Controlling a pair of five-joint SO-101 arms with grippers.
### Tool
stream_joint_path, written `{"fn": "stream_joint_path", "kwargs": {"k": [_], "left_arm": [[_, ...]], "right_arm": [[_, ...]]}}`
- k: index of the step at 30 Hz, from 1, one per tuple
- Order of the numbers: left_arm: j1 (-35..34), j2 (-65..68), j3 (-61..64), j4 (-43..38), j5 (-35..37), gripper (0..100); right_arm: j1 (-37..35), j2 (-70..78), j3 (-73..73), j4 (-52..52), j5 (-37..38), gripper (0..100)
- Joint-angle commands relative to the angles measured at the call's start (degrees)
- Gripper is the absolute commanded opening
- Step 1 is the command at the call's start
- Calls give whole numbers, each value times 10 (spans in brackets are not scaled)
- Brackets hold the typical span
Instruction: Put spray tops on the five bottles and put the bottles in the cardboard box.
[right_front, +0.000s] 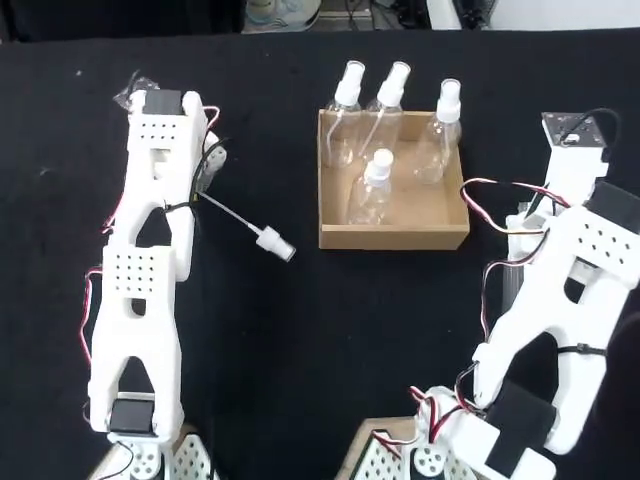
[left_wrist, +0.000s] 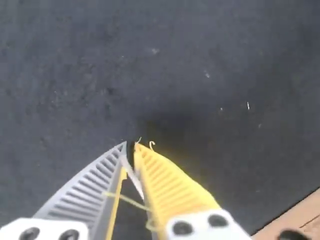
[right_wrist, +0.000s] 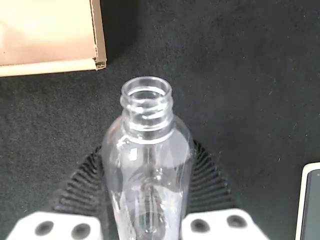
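Gripping bottle (right_wrist: 147, 150), spray top (right_front: 272, 241) beside box (right_front: 392, 238)

Light even and fairly bright; the black cloth (right_front: 300, 330) swallows it. Soft shadow pools just beyond the left gripper (left_wrist: 131, 145). Small glints on the bottle (right_wrist: 147, 150).

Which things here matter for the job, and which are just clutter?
Job: cardboard box, four capped bottles, open bottle, spray top.
Lying about: clear plastic scrap, phone-like device.
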Motion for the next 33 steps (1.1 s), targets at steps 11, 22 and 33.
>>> {"fn": "stream_joint_path", "kwargs": {"k": [11,22,33], "left_arm": [[-109,-18,-31,6,-404,39],[-47,-98,105,15,-282,241],[21,-105,173,11,64,241]], "right_arm": [[-9,-30,-4,-9,-3,11],[-10,-32,-8,-9,-1,12],[-9,-28,-22,-9,-1,12]]}}
